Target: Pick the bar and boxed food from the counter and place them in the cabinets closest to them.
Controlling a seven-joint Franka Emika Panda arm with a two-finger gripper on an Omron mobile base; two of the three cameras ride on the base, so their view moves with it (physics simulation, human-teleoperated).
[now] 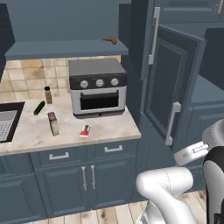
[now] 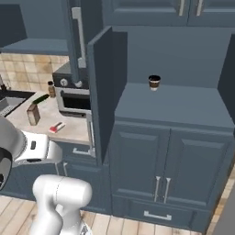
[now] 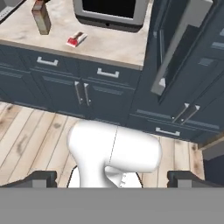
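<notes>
The bar (image 1: 85, 130) lies flat in its red and white wrapper near the front edge of the beige counter (image 1: 109, 124), in front of the toaster oven. The boxed food (image 1: 53, 123) stands upright to its left. Both also show from the other side: the bar (image 2: 57, 127) and the boxed food (image 2: 32, 114). In the hand view the bar (image 3: 76, 39) and boxed food (image 3: 41, 17) sit far off at the top left. My gripper (image 3: 113, 179) is open and holds nothing, high over the floor and well back from the counter. A cabinet door (image 1: 168, 87) right of the counter stands open.
A grey toaster oven (image 1: 97, 87) takes up the counter's right end. A small brown bottle (image 1: 48, 94) and a green cucumber (image 1: 39, 108) lie behind the box, with a sink (image 1: 8, 120) at the left. A coffee cup (image 2: 154, 82) stands on the open cabinet's shelf (image 2: 183, 108).
</notes>
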